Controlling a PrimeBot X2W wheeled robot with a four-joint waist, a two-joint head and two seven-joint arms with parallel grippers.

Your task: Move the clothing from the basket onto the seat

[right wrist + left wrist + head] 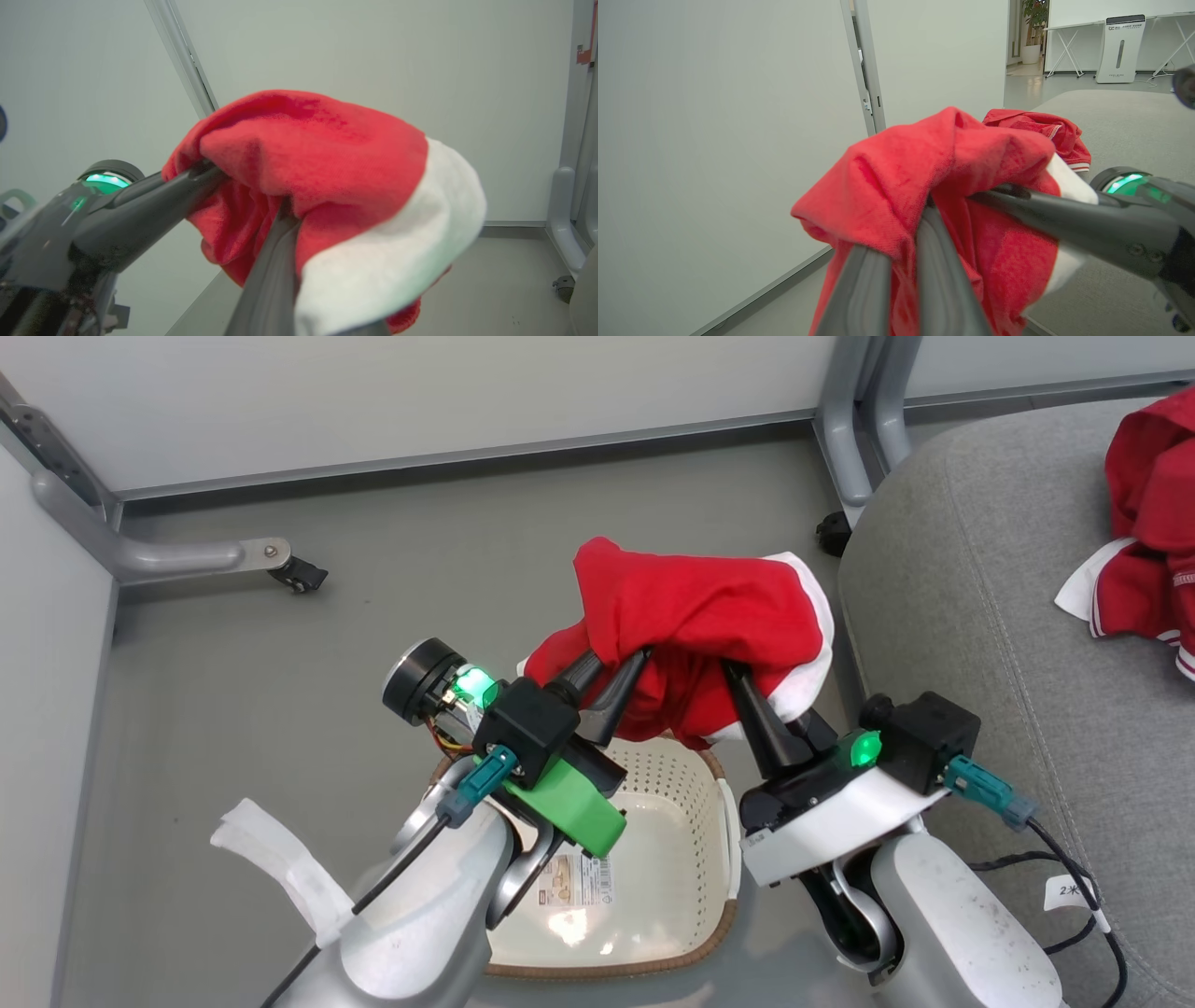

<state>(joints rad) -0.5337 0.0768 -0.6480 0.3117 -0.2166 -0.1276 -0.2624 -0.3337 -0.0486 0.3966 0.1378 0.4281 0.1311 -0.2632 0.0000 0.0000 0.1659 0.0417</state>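
Though the grey seat (pixel 980 644) spreads right of the right claw (pixel 770 695) with a far garment (pixel 1144 513) lying on it, well apart, the held garment (pixel 700 607), red with white edging, hangs above the basket (pixel 672 775) between both claws. Left claw (pixel 618 661) pinches its cloth tight; right claw's tips vanish in folds, but it too is shut on the cloth.

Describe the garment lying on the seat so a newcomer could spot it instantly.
Start at the large grey fabric-upholstered seat on the head view's right. Against that view's right edge lies a crumpled bright red garment with white stripe trim. Unlike the other red garment, it rests there unheld.
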